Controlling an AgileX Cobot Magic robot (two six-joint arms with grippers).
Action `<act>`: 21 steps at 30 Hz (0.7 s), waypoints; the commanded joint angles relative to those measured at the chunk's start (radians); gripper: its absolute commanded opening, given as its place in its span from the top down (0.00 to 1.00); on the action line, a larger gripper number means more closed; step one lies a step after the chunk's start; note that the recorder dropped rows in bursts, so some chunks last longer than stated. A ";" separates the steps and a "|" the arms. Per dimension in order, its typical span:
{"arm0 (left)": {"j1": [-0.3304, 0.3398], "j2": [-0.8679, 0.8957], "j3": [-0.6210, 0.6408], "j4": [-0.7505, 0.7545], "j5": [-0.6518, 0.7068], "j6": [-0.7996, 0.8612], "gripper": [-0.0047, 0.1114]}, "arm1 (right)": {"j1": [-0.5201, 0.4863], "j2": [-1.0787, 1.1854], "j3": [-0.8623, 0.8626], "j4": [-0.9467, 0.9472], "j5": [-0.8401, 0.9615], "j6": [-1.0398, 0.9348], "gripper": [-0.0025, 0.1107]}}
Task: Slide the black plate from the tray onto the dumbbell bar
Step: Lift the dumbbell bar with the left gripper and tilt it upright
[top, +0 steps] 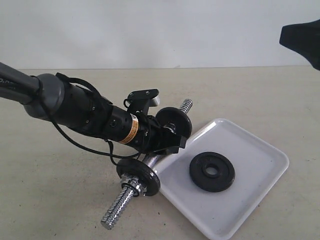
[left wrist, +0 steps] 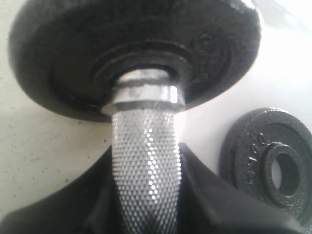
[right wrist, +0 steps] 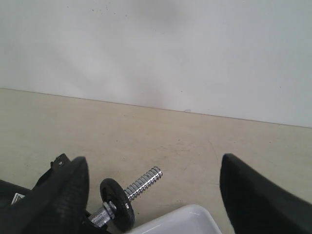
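Weight waiting: a matte-black plate [top: 212, 171], round with a centre hole and raised hub ring, lies flat near the middle of a glossy white, low-rimmed tray [top: 260, 150] on the table. The chrome dumbbell bar [top: 119, 202], carrying two small black discs [top: 138, 176] and showing coarse threaded ends, slants along the tray's left edge.

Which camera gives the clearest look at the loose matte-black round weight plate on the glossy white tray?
The exterior view: the matte-black round weight plate lies whole on the glossy white rectangular tray, centre hole clear. The left wrist view shows the plate close but blurred and cropped. The right wrist view shows only a tray corner.
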 commanded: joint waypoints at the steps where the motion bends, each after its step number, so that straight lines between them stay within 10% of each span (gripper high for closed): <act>1: -0.008 0.021 0.008 0.051 0.063 0.087 0.92 | 0.001 -0.001 0.001 0.003 -0.003 0.001 0.37; 21: -0.008 0.003 0.008 0.049 0.075 0.136 0.92 | 0.001 -0.001 0.001 0.003 -0.003 0.001 0.37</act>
